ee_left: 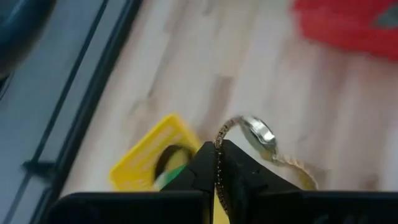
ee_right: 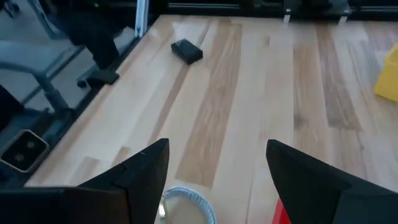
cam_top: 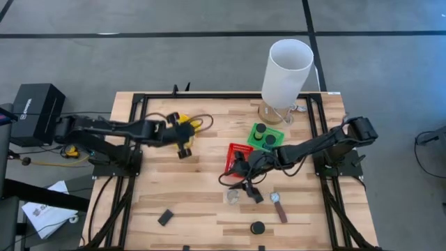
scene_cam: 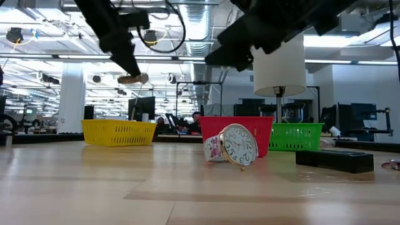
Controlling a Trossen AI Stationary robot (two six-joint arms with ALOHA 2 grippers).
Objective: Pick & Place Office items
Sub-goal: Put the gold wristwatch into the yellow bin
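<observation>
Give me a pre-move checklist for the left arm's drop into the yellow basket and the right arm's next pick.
1. Left hand shut on the metal-band watch: ok, band pinched between the fingers.
2. Left hand over the yellow basket: ok in the high view, though exact centring cannot be judged.
3. Yellow basket has room: cannot tell; the left wrist view shows something dark and green already inside.
4. Right hand open: ok, fingers spread wide.
5. Right hand lined up on the pale-strapped watch: ok, watch lies just below the gap.
6. Red basket clear of the right hand: cannot tell, it sits very close.
</observation>
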